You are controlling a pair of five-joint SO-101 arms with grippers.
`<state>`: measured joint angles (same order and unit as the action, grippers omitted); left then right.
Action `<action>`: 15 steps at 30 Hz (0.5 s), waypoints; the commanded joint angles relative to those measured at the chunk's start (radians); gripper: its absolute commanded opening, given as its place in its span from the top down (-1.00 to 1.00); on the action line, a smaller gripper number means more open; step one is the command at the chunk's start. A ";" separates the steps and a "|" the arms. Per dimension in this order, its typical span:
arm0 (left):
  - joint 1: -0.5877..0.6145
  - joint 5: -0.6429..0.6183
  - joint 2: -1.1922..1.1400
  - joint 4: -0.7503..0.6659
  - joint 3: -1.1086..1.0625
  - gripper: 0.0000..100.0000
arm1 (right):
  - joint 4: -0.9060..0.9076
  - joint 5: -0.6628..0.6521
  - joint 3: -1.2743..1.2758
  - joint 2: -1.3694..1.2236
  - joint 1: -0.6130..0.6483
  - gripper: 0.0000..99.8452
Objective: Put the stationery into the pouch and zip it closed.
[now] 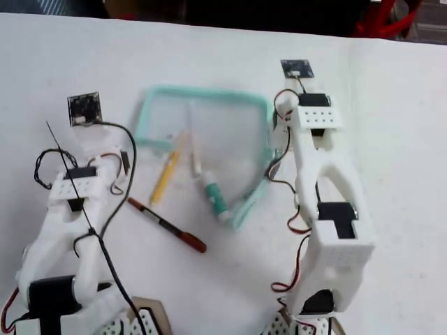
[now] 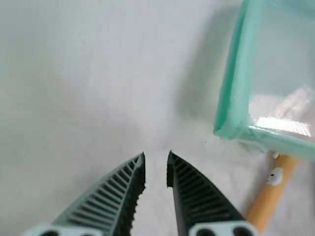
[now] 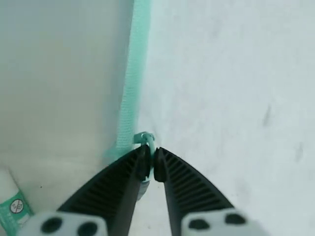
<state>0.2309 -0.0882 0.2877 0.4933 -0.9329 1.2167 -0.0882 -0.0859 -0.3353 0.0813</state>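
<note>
Table (image 1: 391, 105): a white surface is filling most of the high view, carrying both arms and all the stationery.
Room: a dark strip (image 1: 209, 8) is running behind the far edge of the table, with a red frame (image 1: 388, 21) showing at the far right corner.
Right arm (image 1: 328, 209): is stretching along the right side of the pouch. The right gripper (image 3: 149, 153) is sitting at the pouch's teal edge, its fingers clenching on the rim.
Left arm (image 1: 70, 209): is standing to the left of the pouch. The left gripper (image 2: 155, 160) is hanging over bare table near a pouch corner, its fingers slightly parted and grasping nothing.
Pouch (image 1: 202, 92): clear, with teal trim, is lying flat mid-table between the arms, its near right edge gaping.
Red and black pen (image 1: 167, 225): is lying on the table, outside the pouch and near its front.
Yellow pencil (image 1: 164, 178): is lying slantwise, its far end reaching the pouch's front edge.
Glue stick (image 1: 214, 197): white with a green label, is lying at the gaping edge; whether it is inside cannot be told.
Slim pale pen (image 1: 195, 157): is lying over the clear panel, between the pencil and the glue stick; inside or on top cannot be told.
</note>
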 commanded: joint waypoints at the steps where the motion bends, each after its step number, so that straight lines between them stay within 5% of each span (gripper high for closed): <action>1: -0.007 -0.003 0.008 -0.017 0.011 0.80 | 0.010 -0.002 -0.023 0.143 -0.005 0.96; 6: -0.007 -0.003 0.008 -0.014 0.011 0.62 | 0.044 -0.002 -0.028 0.321 -0.002 0.96; 15: -0.007 -0.003 0.010 -0.014 0.008 0.62 | 0.077 -0.009 -0.029 0.656 0.004 0.96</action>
<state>0.2309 -0.0882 0.2877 0.4933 -0.9329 1.2919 -0.0898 -0.0859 0.2002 0.0905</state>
